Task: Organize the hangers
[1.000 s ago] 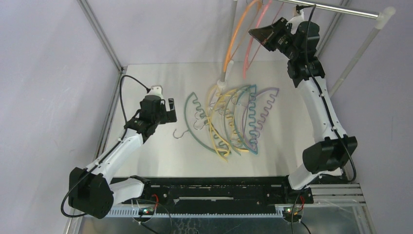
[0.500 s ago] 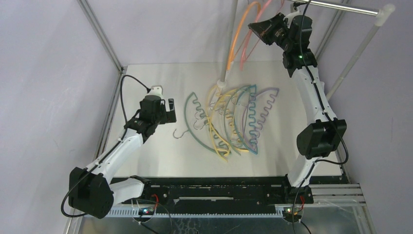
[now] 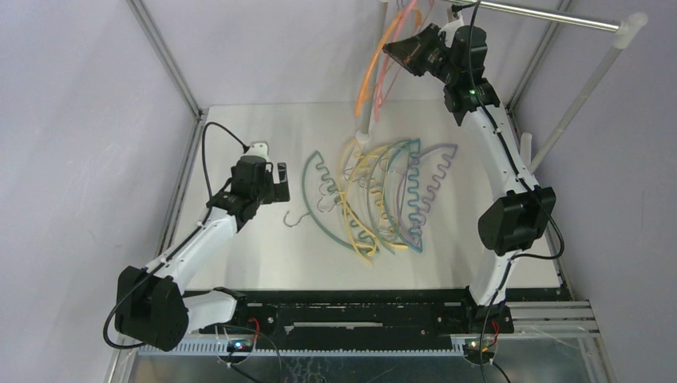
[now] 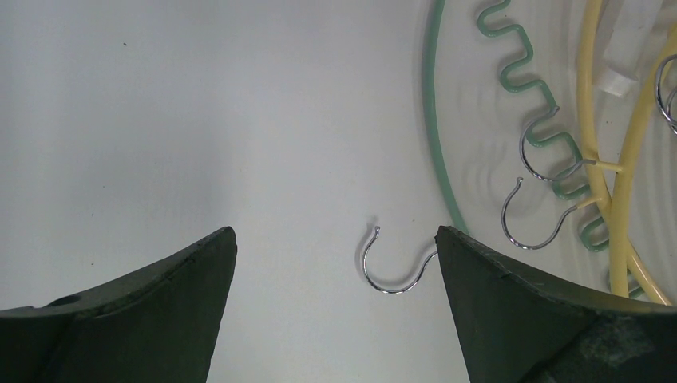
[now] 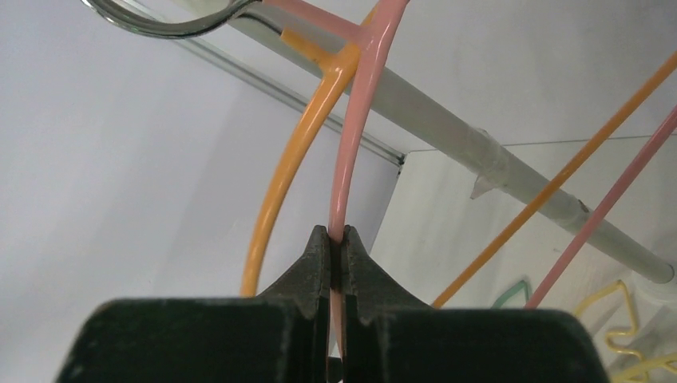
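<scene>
Pinching the pink hanger [image 5: 344,152] tight in the right gripper [image 5: 338,233], up by the rack pole [image 5: 447,132]; poising the left gripper [image 4: 334,239] agape over loose hangers [image 3: 413,199] on the table [image 3: 239,263]; best to seat the hook [image 5: 172,26] squarely before release.

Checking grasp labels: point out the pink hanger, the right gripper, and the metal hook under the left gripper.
pink hanger [image 5: 342,195]: right wrist view, its arm just above the fingers.
right gripper [image 5: 336,239]: right wrist view, between the fingertips, shut on the pink hanger.
metal hook [image 4: 391,291]: left wrist view, bottom of its curve.
</scene>
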{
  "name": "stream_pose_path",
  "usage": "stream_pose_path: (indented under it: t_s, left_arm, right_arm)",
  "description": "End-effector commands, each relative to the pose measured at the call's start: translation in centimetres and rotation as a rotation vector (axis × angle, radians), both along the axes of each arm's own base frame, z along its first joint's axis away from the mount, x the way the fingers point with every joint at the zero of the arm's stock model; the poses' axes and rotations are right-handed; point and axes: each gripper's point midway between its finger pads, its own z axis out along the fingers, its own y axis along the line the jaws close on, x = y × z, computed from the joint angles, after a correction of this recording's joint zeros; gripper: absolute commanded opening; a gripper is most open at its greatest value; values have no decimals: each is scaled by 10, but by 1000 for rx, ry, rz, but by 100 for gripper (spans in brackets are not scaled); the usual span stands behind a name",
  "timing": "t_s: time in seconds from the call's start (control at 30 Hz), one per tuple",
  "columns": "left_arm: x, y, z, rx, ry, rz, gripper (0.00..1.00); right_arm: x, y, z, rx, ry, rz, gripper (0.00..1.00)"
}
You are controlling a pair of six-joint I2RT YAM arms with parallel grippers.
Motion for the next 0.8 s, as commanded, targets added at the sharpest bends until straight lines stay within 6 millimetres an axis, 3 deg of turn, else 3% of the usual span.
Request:
stream_pose_path:
  t_s: [0.0, 0.13, 0.2, 0.47, 0.67, 0.77]
  left_arm:
    - [8, 2, 11, 4, -49, 5, 99]
    - [7, 2, 10, 3, -46, 6, 100]
    - [8, 2, 10, -1, -47, 6, 100]
    - [10, -1, 12, -16, -49, 2, 100]
    - [14, -4, 10, -16, -40, -6, 99]
    - [17, -8, 9, -29, -36, -12, 99]
  right_arm:
    - [-3, -4, -3, -32, 20, 7, 8]
    - [-6, -20, -10, -73, 55, -76, 35]
    - [-10, -26, -8, -89, 45, -103, 56]
    - [-47, -47, 0, -127, 10, -148, 75]
    - [-104, -67, 11, -208, -91, -192, 89]
    - [-129, -78, 0, -268, -93, -213, 92]
